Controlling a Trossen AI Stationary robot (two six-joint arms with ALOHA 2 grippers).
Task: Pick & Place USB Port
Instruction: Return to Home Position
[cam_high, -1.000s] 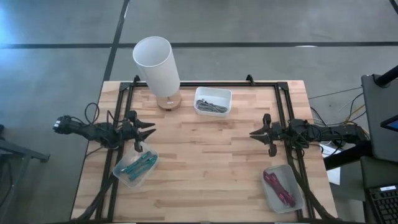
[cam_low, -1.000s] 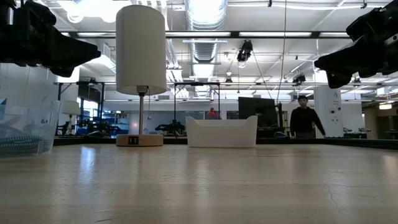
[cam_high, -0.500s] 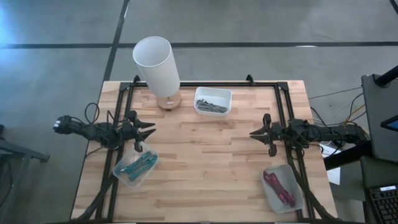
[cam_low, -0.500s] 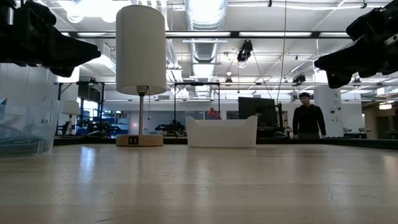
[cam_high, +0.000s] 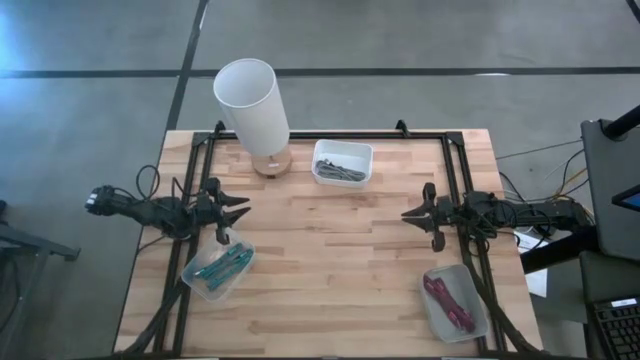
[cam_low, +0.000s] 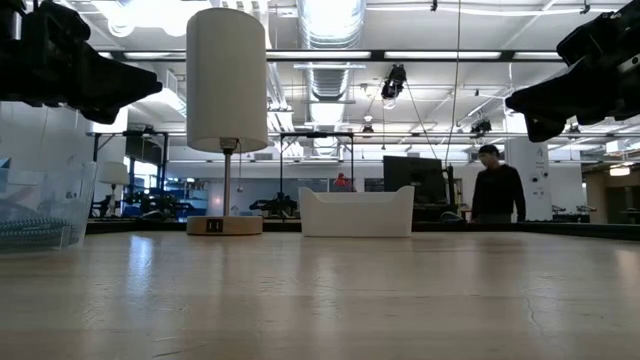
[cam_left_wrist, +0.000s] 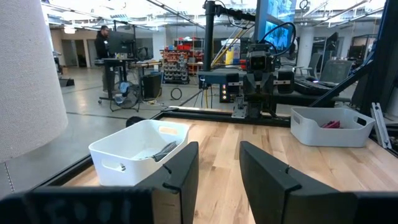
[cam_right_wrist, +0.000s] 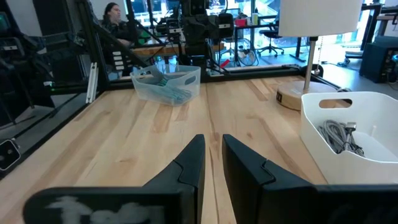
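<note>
- Hovering over the left side of the tabletop (cam_high: 330, 250), the left gripper (cam_high: 244, 208) points in toward the middle. Its wrist view shows the fingers (cam_left_wrist: 180, 171) parted by a clear gap, with nothing between them.
- Across from it, the right gripper (cam_high: 405, 213) hangs over the right side, facing the left one. Its own fingers are only a narrow slit apart and hold nothing.
- Between the two grippers there is a broad stretch of bare wood, so the centre is wide open.
- On the edges, a black frame (cam_high: 330, 134) runs along the far edge and down both sides. Each arm reaches in across its own side rail.
- There are three bins, all set out toward the edges.
- The first is a white bin (cam_high: 342, 162) at the middle of the far edge, with grey cables (cam_high: 340, 172) inside.
- The second is a clear bin (cam_high: 218, 270) at the lower left of the high view, near the left gripper, holding teal cables (cam_high: 225, 266).
- The third is a white bin (cam_high: 455, 303) at the lower right, close to the corner.
- The pink black charger cables (cam_high: 448, 303) lie inside that white bin in a bundle too tangled to count.
- One lamp (cam_high: 252, 105) stands at the far left, just beside the far white bin.
- One person (cam_low: 497, 190) stands in the room beyond the table, seen in the low view.
</note>
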